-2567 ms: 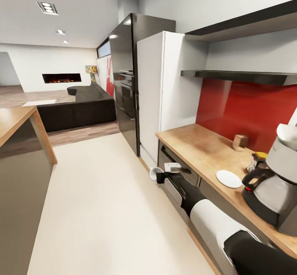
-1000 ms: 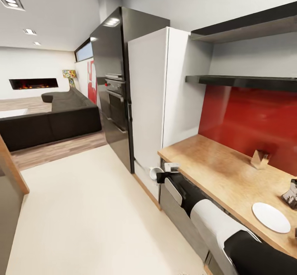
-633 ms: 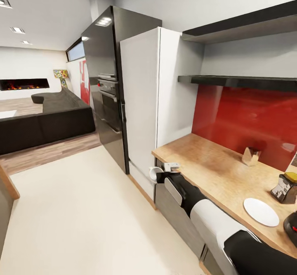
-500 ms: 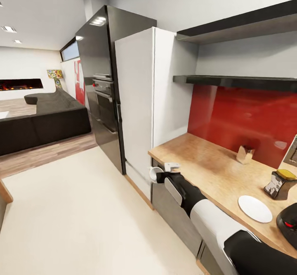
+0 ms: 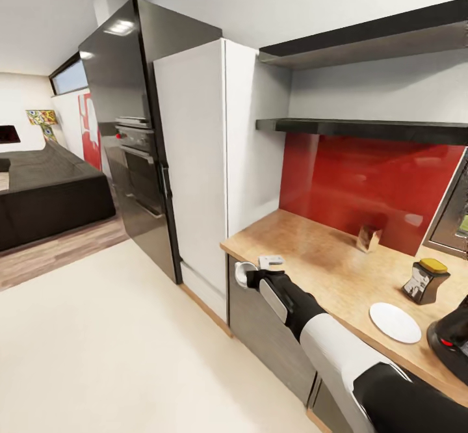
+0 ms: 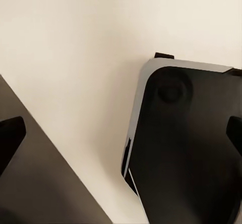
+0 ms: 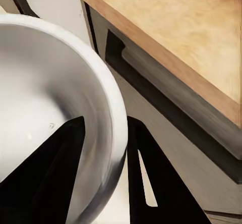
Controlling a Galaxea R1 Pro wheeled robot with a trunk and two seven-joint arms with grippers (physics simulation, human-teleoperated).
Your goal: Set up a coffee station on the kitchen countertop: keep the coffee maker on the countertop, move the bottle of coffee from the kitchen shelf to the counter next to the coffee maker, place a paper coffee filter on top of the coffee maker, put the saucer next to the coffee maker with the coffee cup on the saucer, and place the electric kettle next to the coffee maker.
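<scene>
From my head view, my right hand (image 5: pixel 250 275) is stretched out at the near corner of the wooden desk (image 5: pixel 312 257), gripping the white coffee cup (image 5: pixel 242 273) just off the desk's edge, over the floor (image 5: pixel 117 348). Further along the desk the white saucer (image 5: pixel 395 322) lies flat, with the bottle of coffee (image 5: pixel 424 281) with its yellow lid just behind it and the black coffee maker (image 5: pixel 452 339) at the frame's edge beside it; a small brown box (image 5: pixel 368 238) stands against the red wall panel. A white fridge (image 5: pixel 195 166) and a dark oven tower (image 5: pixel 133 134) stand beyond the desk's end. In my left wrist view, the fingertips (image 6: pixel 11 135) of my left hand (image 6: pixel 123 133) sit far apart, spread wide over the pale floor and my dark base (image 6: pixel 186 143). In my right wrist view, one finger (image 7: pixel 48 176) is inside the cup (image 7: pixel 55 108) and the other outside, clamping its rim, beside the desk's edge (image 7: pixel 166 37) and a drawer front (image 7: pixel 166 98).
</scene>
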